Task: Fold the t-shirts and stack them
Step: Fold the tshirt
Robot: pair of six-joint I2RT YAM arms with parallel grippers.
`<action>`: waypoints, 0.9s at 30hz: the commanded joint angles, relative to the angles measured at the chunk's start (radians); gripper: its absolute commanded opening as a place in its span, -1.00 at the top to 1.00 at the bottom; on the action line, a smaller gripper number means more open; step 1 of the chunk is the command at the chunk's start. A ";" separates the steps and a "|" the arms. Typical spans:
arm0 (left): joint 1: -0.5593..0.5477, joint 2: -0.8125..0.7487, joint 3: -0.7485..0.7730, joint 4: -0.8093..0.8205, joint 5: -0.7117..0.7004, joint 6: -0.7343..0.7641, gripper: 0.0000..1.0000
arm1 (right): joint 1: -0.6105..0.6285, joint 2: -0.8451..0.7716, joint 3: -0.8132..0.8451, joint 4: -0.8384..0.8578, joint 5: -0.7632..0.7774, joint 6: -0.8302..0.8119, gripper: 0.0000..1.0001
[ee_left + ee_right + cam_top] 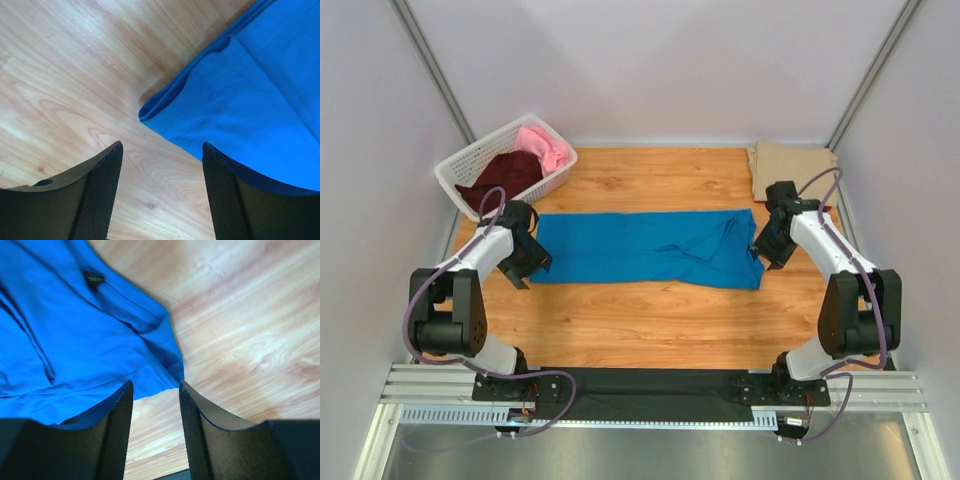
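Where the wooden tabletop (640, 320) fills the floor of the white-walled cell, a blue shirt (640, 247) lies across its middle as a long band, running from the left arm's side to the right arm's side. Its left end is squared off and layered, with a doubled corner that shows in the left wrist view (235, 105). Its right end is wider and rumpled, with creases and a dark neck label visible in the right wrist view (75, 335).

At the far left corner stands a white lattice basket (472, 152), set at an angle. A tan shirt (790, 165) lies folded flat in the far right corner, well apart from the blue one. Inside the basket a maroon shirt (505, 175) is heaped at the near end, and a pink shirt (545, 148) is bunched at the far end, touching it.

The left end effector (528, 260) sits low at the blue shirt's left end. It is released (162, 147), with its jaws spread over bare wood and the shirt corner just ahead of the gap. The right end effector (767, 250) sits at the shirt's right end. It is also released (155, 385), its jaws narrowly apart with wood showing between them and the shirt's corner just beyond the tips.
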 commanded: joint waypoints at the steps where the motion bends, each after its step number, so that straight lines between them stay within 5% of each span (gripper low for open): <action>1: 0.002 0.013 -0.044 0.137 0.057 0.022 -0.42 | -0.017 -0.073 -0.106 0.101 -0.098 0.103 0.13; 13: 0.002 0.135 0.012 0.122 0.004 0.009 -0.31 | -0.017 -0.048 -0.283 0.290 -0.100 0.129 0.13; 18: 0.002 0.162 0.022 0.105 -0.009 0.010 0.15 | -0.023 -0.043 -0.288 0.258 -0.020 0.071 0.37; 20: 0.002 0.169 0.029 0.093 -0.022 0.013 0.56 | -0.025 -0.040 -0.283 0.235 0.006 0.025 0.56; 27: 0.002 0.148 0.029 0.073 -0.022 0.033 1.00 | -0.027 -0.044 -0.291 0.207 0.038 -0.026 0.99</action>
